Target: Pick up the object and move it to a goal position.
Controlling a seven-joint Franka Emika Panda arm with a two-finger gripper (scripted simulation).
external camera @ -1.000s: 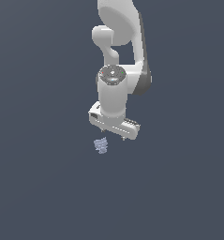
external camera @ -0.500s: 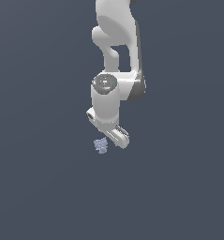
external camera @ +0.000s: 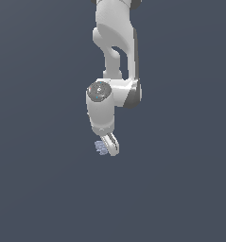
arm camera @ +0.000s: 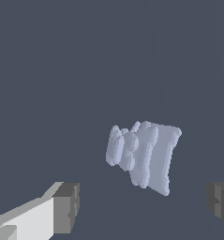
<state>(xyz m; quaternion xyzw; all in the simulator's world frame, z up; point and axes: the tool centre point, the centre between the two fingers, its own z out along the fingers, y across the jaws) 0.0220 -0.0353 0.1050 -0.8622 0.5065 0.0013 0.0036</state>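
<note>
The object (external camera: 100, 147) is a tiny pale blue-grey ridged lump on the dark floor. In the exterior view it lies just to the left of my white gripper (external camera: 110, 145), partly covered by it. In the wrist view the object (arm camera: 144, 157) fills the middle, lying ahead of the gap between my two grey fingertips (arm camera: 66, 207). The gripper (arm camera: 142, 206) is open and empty, with the jaws set wide, wider than the object. The gripper hangs low, close over the object.
The white arm (external camera: 115, 52) comes down from above in the exterior view. The floor is a plain dark blue-grey surface all round.
The wrist has turned, so the gripper now shows edge-on rather than broadside. It has come lower and closer to the object. The object has not moved.
</note>
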